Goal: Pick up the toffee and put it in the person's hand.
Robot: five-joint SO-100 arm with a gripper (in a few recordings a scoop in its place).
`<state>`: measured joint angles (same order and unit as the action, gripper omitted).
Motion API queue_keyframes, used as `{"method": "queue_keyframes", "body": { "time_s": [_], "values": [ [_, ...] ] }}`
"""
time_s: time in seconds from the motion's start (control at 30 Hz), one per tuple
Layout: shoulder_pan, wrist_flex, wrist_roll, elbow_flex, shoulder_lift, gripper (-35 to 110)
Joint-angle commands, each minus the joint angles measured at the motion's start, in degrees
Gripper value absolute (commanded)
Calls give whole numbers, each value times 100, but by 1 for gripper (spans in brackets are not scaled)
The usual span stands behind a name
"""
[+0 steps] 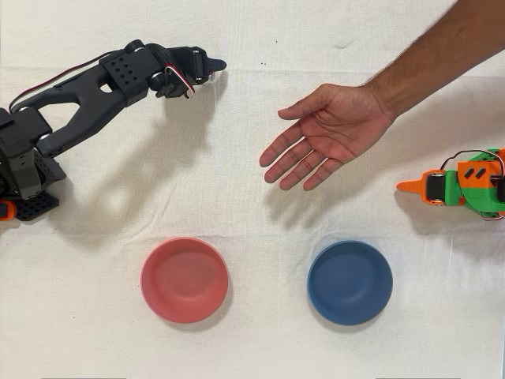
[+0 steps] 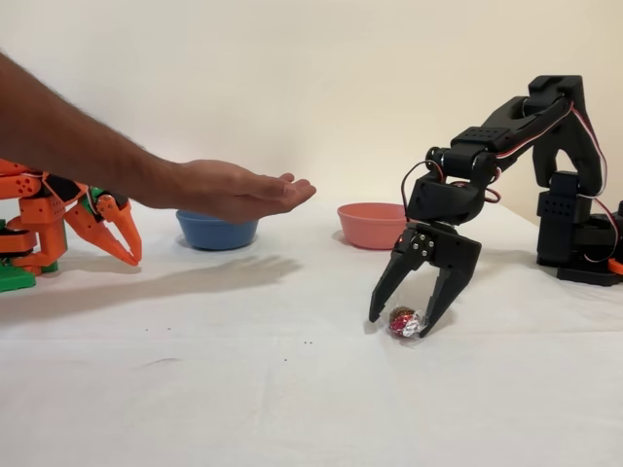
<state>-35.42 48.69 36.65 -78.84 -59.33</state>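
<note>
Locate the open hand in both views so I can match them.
Overhead view: hand right of centre, upper half, palm up.
Fixed view: hand left of centre, raised, palm up.
Shared landmark: blue bowl, the bowl nearest the hand in both.

Red bowl (image 1: 185, 279): you have 1, upright on the white tablecloth (image 1: 252, 347), lower left in the overhead view.
Blue bowl (image 1: 349, 282): 1, upright, well apart from the red.
Orange arm (image 1: 465, 185): idle at your cloth's edge.
</note>
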Motion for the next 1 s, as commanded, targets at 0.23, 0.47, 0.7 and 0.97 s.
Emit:
{"method": "queue_keyframes", "body": {
  "time_s": [0.23,0.47,0.7,0.97],
  "values": [
    [-79,35,193,-167,-272,19],
    [-105,44,167,-105,-343,16],
    [-97,35,44,62,-466,13],
    [-88,176,-105,264,-624,13]
  ]
}}
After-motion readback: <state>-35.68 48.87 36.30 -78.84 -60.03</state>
